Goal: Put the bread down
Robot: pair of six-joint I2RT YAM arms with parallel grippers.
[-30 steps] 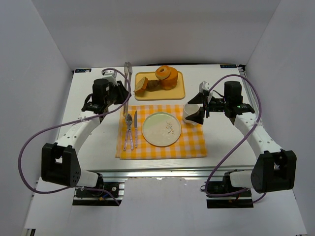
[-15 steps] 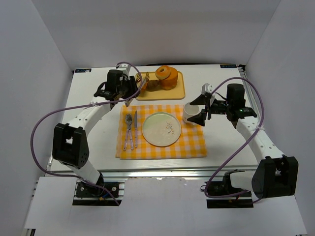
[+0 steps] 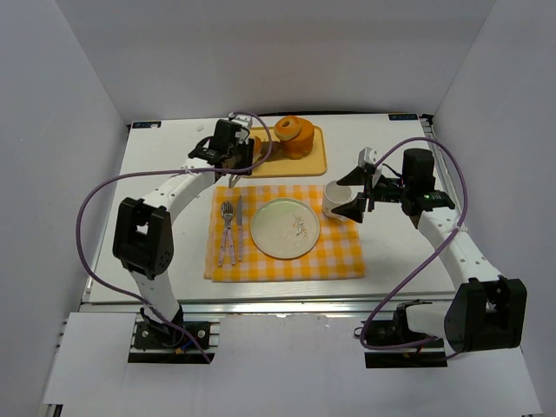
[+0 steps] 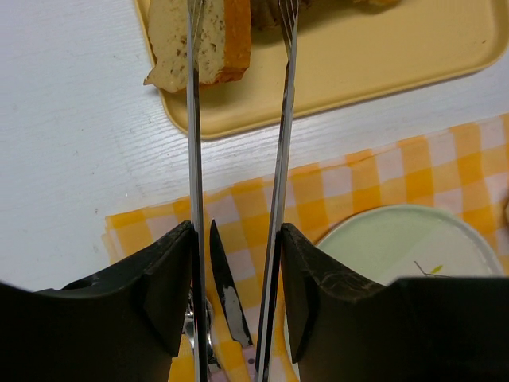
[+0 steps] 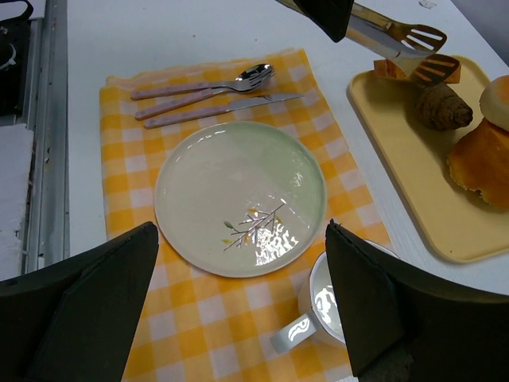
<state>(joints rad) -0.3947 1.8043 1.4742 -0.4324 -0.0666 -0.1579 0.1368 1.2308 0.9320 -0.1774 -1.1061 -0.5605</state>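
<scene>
A flat tan slice of bread (image 4: pixel 208 40) lies at the left end of a yellow tray (image 4: pixel 358 72), which sits by the far edge of the white table (image 4: pixel 71 159), near that edge's middle. The slice's long axis runs roughly from the near edge toward the far edge. A tapered corner points toward the near left corner, and the darker crust faces right, toward a small dark lump (image 5: pixel 437 107) and an orange ring-shaped piece (image 5: pixel 485 151) on the same tray. The left arm's fingers (image 4: pixel 159 294) are clamped on metal tongs (image 4: pixel 195 159). The two long blades reach over the tray, one crossing the bread, the other just right of its crust; whether they touch it cannot be told. The right arm's fingers (image 5: pixel 87 294) stand wide apart, holding nothing, above a yellow checked cloth (image 5: pixel 127 127) carrying a pale green plate (image 5: pixel 238 191), a white mug (image 5: pixel 330 302) and cutlery (image 5: pixel 207 87)
</scene>
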